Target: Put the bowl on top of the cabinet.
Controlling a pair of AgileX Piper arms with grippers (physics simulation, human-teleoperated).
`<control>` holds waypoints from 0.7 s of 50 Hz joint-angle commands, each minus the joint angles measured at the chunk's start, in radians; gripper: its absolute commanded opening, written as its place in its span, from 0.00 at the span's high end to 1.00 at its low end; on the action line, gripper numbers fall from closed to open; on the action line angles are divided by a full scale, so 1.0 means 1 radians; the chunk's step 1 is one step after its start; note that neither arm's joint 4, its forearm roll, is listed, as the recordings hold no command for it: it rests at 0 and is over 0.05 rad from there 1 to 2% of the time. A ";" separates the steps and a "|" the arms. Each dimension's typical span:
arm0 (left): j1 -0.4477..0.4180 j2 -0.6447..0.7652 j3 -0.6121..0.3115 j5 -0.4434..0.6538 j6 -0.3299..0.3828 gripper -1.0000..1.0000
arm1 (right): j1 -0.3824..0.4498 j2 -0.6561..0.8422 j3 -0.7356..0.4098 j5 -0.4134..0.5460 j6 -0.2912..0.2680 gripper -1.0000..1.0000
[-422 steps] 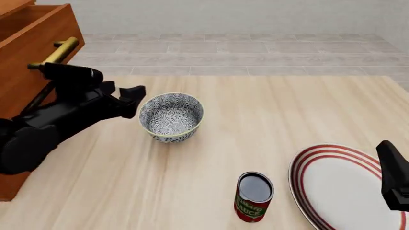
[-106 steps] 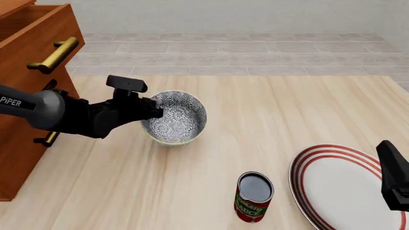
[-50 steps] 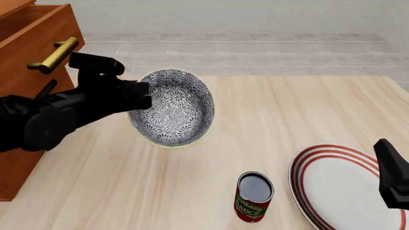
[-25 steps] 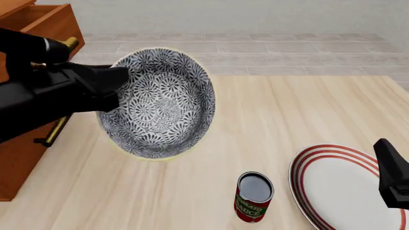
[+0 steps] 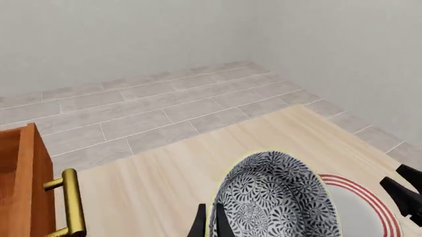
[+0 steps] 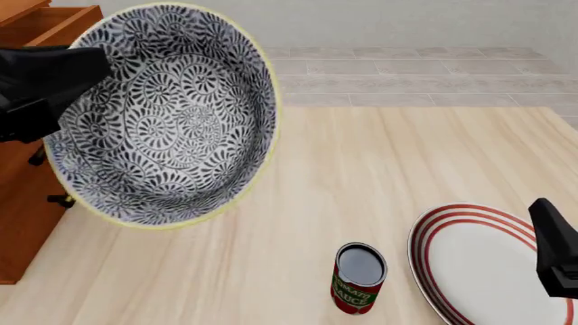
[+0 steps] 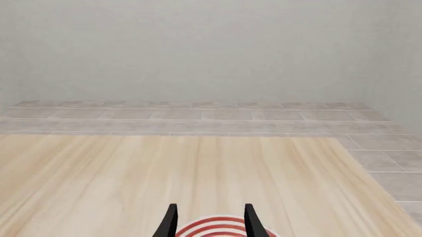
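Observation:
The bowl (image 6: 167,115), grey-blue floral with a pale yellowish rim, hangs high above the table, tilted so its inside faces the front camera. My left gripper (image 6: 81,68) is shut on its left rim. In the left wrist view the two fingers (image 5: 197,224) pinch the bowl (image 5: 277,202) at its rim. The reddish-brown cabinet (image 6: 23,230) stands at the table's left edge, mostly behind the bowl and arm, and its brass handle (image 5: 74,202) shows in the left wrist view. My right gripper (image 7: 209,222) is open and empty, low at the front right.
A red tomato sauce can (image 6: 359,277) stands open-topped near the front centre. A large white plate with red rings (image 6: 488,264) lies at the front right, under my right gripper (image 6: 556,250). Tiled floor lies beyond the table's far edge.
The left gripper has lifted the bowl higher and further left, toward the cabinet and closer to the front camera. The right arm, can and plate have stayed put.

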 commanded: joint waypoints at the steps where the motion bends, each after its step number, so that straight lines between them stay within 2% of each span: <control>1: -0.002 -0.094 -0.057 0.084 0.003 1.00 | 0.000 -0.003 0.000 0.003 0.000 0.00; 14: 0.037 -0.150 -0.141 0.163 -0.050 1.00 | 0.000 -0.003 0.000 0.003 0.000 0.00; 17: 0.050 -0.155 -0.152 0.174 -0.118 1.00 | 0.000 -0.003 0.000 0.003 0.000 0.00; 22: 0.130 -0.167 -0.172 0.169 -0.178 1.00 | 0.000 -0.003 0.000 0.003 0.000 0.00; 26: 0.170 -0.171 -0.180 0.165 -0.190 1.00 | 0.000 -0.003 0.000 0.003 0.000 0.00; 31: 0.159 -0.186 -0.210 0.197 -0.188 1.00 | 0.000 -0.003 0.000 0.003 0.000 0.00; 35: 0.192 -0.192 -0.236 0.206 -0.206 1.00 | 0.000 -0.003 0.000 0.003 0.000 0.00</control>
